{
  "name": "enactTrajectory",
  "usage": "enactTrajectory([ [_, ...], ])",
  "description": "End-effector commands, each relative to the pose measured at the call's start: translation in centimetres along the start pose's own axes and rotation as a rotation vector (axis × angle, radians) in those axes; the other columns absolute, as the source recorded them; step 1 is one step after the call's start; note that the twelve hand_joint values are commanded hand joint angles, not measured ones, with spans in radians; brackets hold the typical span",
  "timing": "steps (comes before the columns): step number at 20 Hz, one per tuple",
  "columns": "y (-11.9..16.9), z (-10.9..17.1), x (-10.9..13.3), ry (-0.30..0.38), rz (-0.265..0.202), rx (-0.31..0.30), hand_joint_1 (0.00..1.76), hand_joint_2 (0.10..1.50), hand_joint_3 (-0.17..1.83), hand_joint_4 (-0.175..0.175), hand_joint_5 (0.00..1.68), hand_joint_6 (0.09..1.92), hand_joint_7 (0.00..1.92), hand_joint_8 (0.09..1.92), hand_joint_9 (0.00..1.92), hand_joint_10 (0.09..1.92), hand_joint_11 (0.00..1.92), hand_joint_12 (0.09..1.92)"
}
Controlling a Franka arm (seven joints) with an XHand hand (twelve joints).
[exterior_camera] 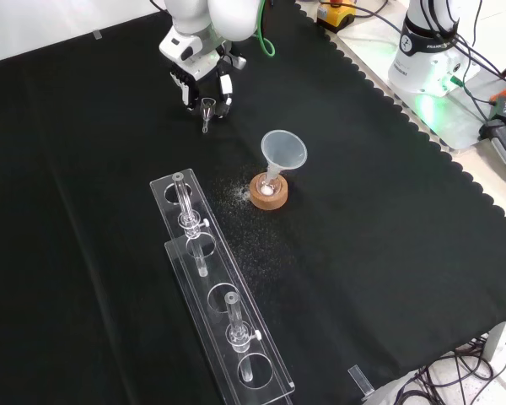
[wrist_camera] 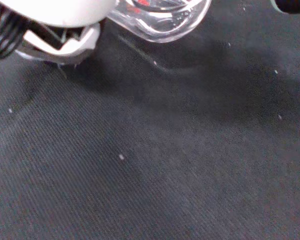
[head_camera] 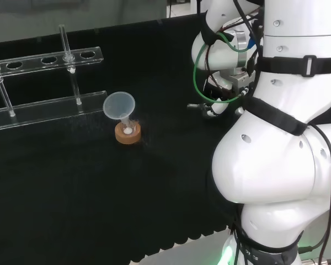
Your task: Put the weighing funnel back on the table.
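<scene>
Curled around the weighing funnel (exterior_camera: 207, 108), the hand (exterior_camera: 204, 78) sits at the far edge of the front view, low over the black cloth (exterior_camera: 84, 169), with the small clear piece pinched between its fingers, lying on its side and short stem pointing toward the front camera. Whether the stem touches the cloth cannot be told. In the wrist view the weighing funnel (wrist_camera: 160, 17) shows as a rounded clear shell just beside a white part of the hand (wrist_camera: 60, 20), with cloth beyond it.

Well apart from the hand, nearer the camera in the front view, the funnel (exterior_camera: 284, 152) stands mouth up with its stem in a small flask (exterior_camera: 268, 187) seated on a cork ring (exterior_camera: 268, 196). A little white material shows in the bottom of the flask in the head view (head_camera: 128, 130). The funnel's cone looks clear inside.

A clear acrylic test-tube rack (exterior_camera: 223, 312) lies lengthwise at the near left of the front view, with a few glass tubes (exterior_camera: 184, 198) upright in its holes.

Fine white grains (exterior_camera: 232, 196) are scattered on the cloth between the rack and the cork ring. The cloth has a scalloped edge (exterior_camera: 455, 160); beyond it, at the front view's upper right, are a pale floor, cables and a white machine base (exterior_camera: 426, 51) with a green glow.
</scene>
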State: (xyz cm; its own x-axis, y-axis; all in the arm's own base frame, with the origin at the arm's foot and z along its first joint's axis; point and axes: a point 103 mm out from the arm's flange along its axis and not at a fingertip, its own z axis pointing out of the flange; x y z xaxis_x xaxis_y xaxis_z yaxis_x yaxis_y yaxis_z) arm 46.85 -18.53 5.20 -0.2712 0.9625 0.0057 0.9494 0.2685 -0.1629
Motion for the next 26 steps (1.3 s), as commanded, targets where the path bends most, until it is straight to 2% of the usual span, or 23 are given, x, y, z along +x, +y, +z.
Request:
enactTrajectory([
  [1, -0.2, 0.6, 0.0, -0.008, -0.034, 0.036, 1.21, 0.45, 0.96, -0.175, 1.4, 0.59, 1.69, 0.58, 1.77, 0.18, 1.7, 0.45],
  [2, -0.1, 0.5, 0.0, 0.001, -0.038, 0.051, 1.21, 0.45, 0.95, -0.165, 1.39, 0.61, 1.69, 0.58, 1.77, 0.18, 1.71, 0.46],
  [3, -0.2, 0.4, -0.2, 0.009, -0.035, 0.081, 1.19, 0.49, 0.9, -0.067, 1.38, 0.61, 1.64, 0.57, 1.75, 0.16, 1.71, 0.47],
  [4, -0.1, 0.2, -0.3, 0.014, -0.034, 0.11, 1.11, 0.5, 0.82, -0.09, 1.3, 0.61, 1.57, 0.57, 1.72, 0.14, 1.69, 0.5],
  [5, -0.2, 0.2, -0.5, 0.016, -0.035, 0.132, 1.02, 0.52, 0.73, -0.125, 1.15, 0.67, 1.46, 0.59, 1.65, 0.1, 1.63, 0.54],
  [6, -0.2, 0.2, -0.6, 0.018, -0.036, 0.149, 0.95, 0.53, 0.65, -0.142, 0.95, 0.75, 1.33, 0.62, 1.56, 0.09, 1.55, 0.6],
  [8, -0.2, 0.1, -0.6, 0.014, -0.037, 0.179, 0.86, 0.54, 0.55, -0.147, 0.66, 0.89, 1.14, 0.71, 1.43, 0.09, 1.41, 0.72],
  [10, -0.2, -0.1, -0.6, 0.01, -0.037, 0.201, 0.78, 0.55, 0.48, -0.142, 0.52, 0.87, 0.99, 0.76, 1.32, 0.09, 1.27, 0.85],
  [12, -0.2, -0.3, -0.6, 0.004, -0.036, 0.216, 0.73, 0.56, 0.43, -0.137, 0.45, 0.81, 0.89, 0.79, 1.23, 0.09, 1.15, 0.95],
  [13, -0.3, -0.7, -0.6, -0.006, -0.033, 0.243, 0.69, 0.56, 0.41, -0.135, 0.41, 0.76, 0.82, 0.8, 1.17, 0.09, 1.07, 1.01],
  [15, -0.9, -2.5, -0.6, -0.009, -0.021, 0.249, 0.59, 0.56, 0.35, -0.134, 0.32, 0.61, 0.62, 0.8, 1.0, 0.09, 0.83, 1.17],
  [19, -2.0, -6.1, 0.0, 0.004, -0.015, 0.204, 0.47, 0.58, 0.2, -0.14, 0.27, 0.35, 0.35, 0.83, 0.78, 0.09, 0.53, 1.34],
  [23, -3.2, -9.6, 1.7, -0.021, -0.014, 0.146, 0.42, 0.61, 0.11, -0.147, 0.27, 0.18, 0.24, 0.83, 0.69, 0.09, 0.37, 1.41],
  [26, -3.8, -11.7, 3.4, -0.039, -0.015, 0.111, 0.41, 0.61, 0.08, -0.15, 0.27, 0.14, 0.21, 0.83, 0.66, 0.09, 0.32, 1.43],
])
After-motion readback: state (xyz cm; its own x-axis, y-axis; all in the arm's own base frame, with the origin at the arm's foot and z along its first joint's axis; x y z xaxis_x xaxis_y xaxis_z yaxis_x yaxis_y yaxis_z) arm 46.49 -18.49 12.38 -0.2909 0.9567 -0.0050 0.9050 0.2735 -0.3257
